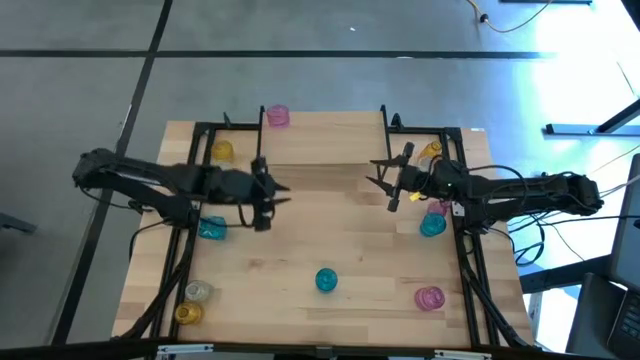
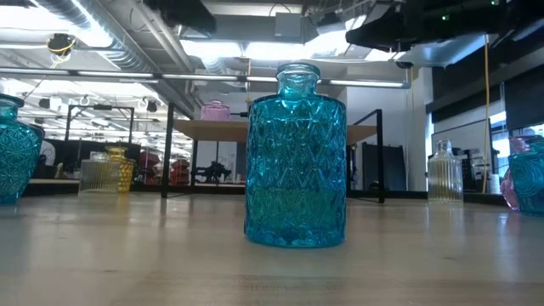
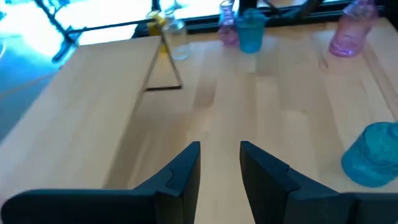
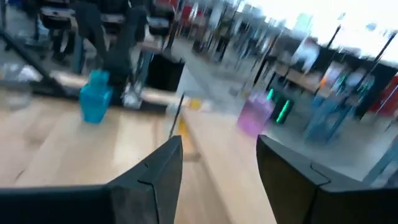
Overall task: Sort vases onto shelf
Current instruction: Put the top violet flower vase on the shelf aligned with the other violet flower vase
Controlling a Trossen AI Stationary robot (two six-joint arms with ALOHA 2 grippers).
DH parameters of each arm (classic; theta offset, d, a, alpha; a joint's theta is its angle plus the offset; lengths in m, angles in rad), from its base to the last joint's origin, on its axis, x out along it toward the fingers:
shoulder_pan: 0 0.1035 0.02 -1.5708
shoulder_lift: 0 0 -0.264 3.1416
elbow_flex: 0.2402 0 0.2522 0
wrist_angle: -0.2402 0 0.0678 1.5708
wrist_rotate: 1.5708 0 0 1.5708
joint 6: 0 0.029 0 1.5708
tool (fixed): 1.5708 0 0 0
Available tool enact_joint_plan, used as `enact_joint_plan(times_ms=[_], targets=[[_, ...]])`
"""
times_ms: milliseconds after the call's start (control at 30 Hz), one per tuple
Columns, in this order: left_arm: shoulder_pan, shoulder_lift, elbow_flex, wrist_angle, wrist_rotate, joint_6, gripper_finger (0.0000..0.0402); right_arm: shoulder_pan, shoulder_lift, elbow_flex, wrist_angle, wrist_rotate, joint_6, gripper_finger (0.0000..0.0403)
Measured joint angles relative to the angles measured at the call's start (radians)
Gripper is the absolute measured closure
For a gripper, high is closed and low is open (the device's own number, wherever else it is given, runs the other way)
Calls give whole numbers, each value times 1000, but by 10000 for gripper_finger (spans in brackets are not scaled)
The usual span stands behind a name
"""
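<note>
From above, the left gripper [image 1: 268, 192] and right gripper [image 1: 388, 180] hang over the table [image 1: 340, 240], both with fingers apart and holding nothing. One pink vase [image 1: 277, 116] stands on the shelf [image 1: 330, 138]. Down low, a blue vase [image 2: 295, 157] stands on the table up close.

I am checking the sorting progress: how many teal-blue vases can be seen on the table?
3. One lies by the left arm, one stands alone in the open middle, one is beside the right arm. The arms may hide more.
</note>
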Motion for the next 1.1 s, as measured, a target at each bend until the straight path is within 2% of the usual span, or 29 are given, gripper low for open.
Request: enact_joint_plan(times_ms=[67,133,267,400,600,800,967,1100], targets=[[-9,7,-74,133,-8,2,296,0,0,63,-174,24,48,210],[-12,8,-125,199,-11,5,296,0,0,133,-353,43,109,210],[-13,4,-172,243,-10,7,296,0,0,303,-713,46,270,210],[-15,13,-213,256,49,-57,296,0,6,470,-1021,46,421,210],[-61,14,-302,379,83,-96,296,-1,14,602,-1430,38,614,210],[-93,14,-362,544,84,-76,296,-1,23,597,-1667,-7,805,210],[-93,14,-362,552,66,-76,296,-1,65,596,-1811,1,913,210],[-93,14,-362,551,53,-76,296,-1,107,596,-1827,57,937,210]])
